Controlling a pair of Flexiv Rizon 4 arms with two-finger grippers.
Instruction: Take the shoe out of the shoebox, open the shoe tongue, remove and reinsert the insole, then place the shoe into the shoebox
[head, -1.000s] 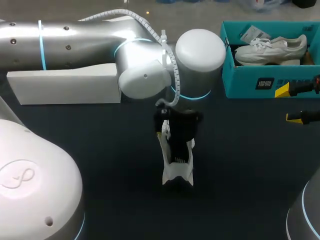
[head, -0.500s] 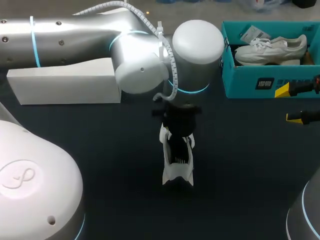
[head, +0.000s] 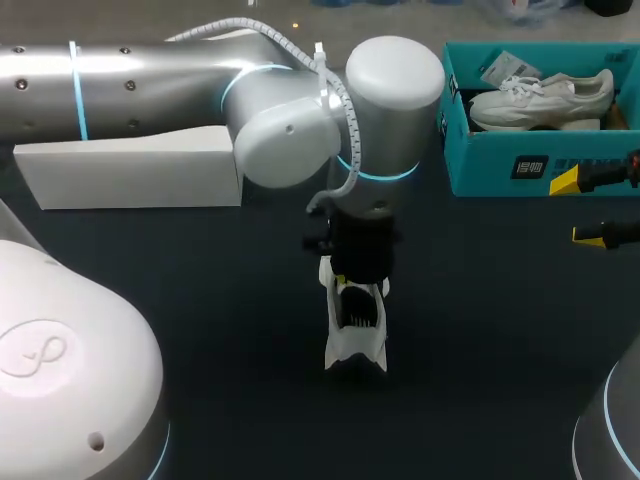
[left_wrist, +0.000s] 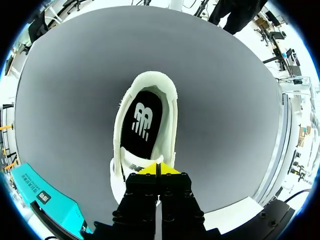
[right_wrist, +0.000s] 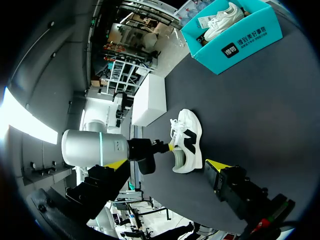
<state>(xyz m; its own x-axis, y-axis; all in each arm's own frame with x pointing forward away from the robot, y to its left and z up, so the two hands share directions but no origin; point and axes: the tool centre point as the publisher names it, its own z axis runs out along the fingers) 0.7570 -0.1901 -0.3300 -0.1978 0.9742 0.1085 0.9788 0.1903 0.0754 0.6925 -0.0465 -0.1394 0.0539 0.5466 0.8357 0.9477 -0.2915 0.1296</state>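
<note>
While the left gripper, its yellow tips pressed together, has dipped back onto the tongue end of the shoe after briefly lifting, the shoe stands unmoved in the middle of the table with its insole inside, so tongue-opening seems underway. Right gripper hangs, fingers apart, beside the shoebox.

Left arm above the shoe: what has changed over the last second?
The left gripper lifted slightly, then came back down onto the front of the shoe's opening, its wrist now more upright and its fingers together. The shoe has not shifted on the table. The right gripper, the shoebox and the second shoe inside it stayed put.
</note>
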